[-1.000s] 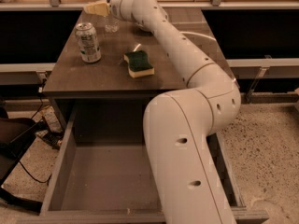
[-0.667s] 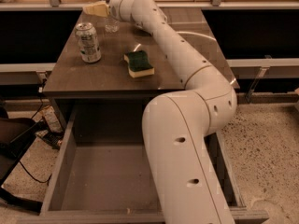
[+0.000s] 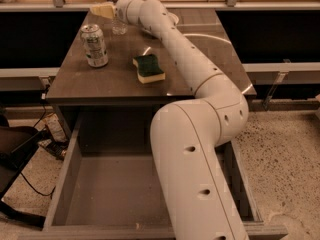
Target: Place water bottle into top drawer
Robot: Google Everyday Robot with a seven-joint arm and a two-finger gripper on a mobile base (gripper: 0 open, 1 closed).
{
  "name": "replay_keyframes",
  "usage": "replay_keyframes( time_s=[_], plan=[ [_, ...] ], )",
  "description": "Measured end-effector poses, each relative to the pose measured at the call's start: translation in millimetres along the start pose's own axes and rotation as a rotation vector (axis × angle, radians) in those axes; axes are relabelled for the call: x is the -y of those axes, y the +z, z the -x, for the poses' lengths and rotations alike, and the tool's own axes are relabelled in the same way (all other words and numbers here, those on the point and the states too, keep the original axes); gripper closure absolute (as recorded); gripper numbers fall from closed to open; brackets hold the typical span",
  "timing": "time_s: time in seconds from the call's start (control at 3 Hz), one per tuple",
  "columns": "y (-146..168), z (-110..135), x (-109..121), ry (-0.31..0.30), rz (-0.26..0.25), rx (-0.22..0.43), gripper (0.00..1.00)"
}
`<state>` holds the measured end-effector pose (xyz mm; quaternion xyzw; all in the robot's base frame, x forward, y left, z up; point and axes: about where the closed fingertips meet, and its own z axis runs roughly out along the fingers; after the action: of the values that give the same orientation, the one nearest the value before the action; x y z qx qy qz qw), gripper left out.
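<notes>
The water bottle (image 3: 119, 25), small and clear, stands at the far end of the table (image 3: 105, 81), partly hidden behind my arm. My gripper (image 3: 102, 10) is at the table's far left corner, just up and left of the bottle, pointing left. The top drawer (image 3: 112, 186) is pulled open below the table's front edge. Its grey bottom is bare, and my white arm covers its right part.
A silver-green soda can (image 3: 94, 45) stands on the table's left side. A green and yellow sponge (image 3: 148, 68) lies near the middle. My arm (image 3: 200, 134) reaches from the drawer's right across the table. A black bag and cables (image 3: 20, 154) lie on the floor at left.
</notes>
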<state>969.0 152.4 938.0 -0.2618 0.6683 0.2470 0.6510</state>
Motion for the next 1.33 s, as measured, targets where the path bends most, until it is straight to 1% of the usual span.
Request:
replay_keyframes(
  time_s=[0.33, 0.67, 1.0, 1.33],
  plan=[
    [3.3, -2.3, 0.8, 0.003, -0.009, 0.003, 0.40],
    [5.6, -4.0, -2.4, 0.004, -0.004, 0.001, 0.71],
    [7.0, -5.0, -4.3, 0.005, -0.002, 0.000, 0.93],
    [8.2, -5.9, -5.9, 0.006, 0.000, -0.001, 1.00]
  ],
)
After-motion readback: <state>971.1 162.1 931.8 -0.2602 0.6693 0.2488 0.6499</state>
